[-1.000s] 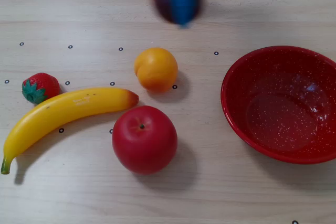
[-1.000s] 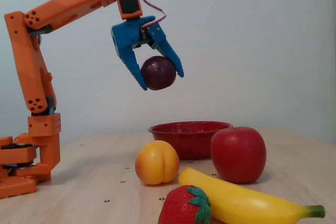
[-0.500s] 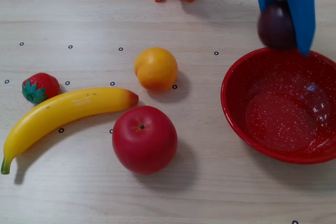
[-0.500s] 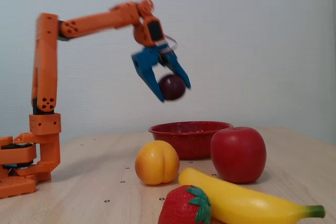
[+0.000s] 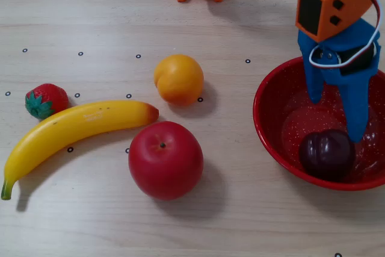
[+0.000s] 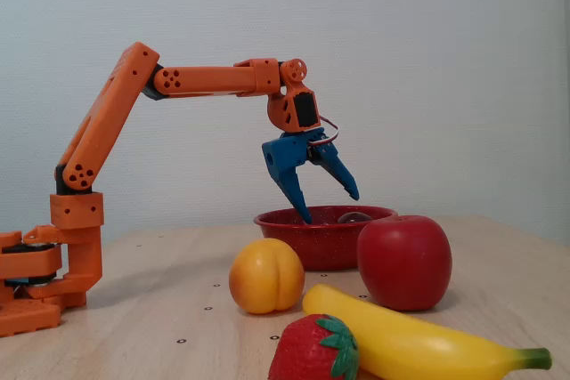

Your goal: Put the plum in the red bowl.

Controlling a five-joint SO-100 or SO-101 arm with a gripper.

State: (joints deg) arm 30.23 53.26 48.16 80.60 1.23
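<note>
The plum point(image 5: 326, 153) is dark purple-maroon and lies inside the red bowl point(image 5: 269, 130) at the right of a fixed view. In another fixed view only its top point(image 6: 354, 217) shows over the bowl's rim point(image 6: 294, 221). My gripper point(image 5: 337, 118) has blue fingers and is open and empty. It hangs over the bowl, with the fingertips just above and behind the plum. In the side-on fixed view the gripper point(image 6: 329, 204) has one fingertip point(image 6: 305, 214) at the rim and the other raised.
An orange fruit point(image 5: 178, 79), a red apple point(image 5: 165, 159), a yellow banana point(image 5: 72, 128) and a strawberry point(image 5: 46, 100) lie on the wooden table left of the bowl. The arm's orange base point(image 6: 40, 278) stands at the far side.
</note>
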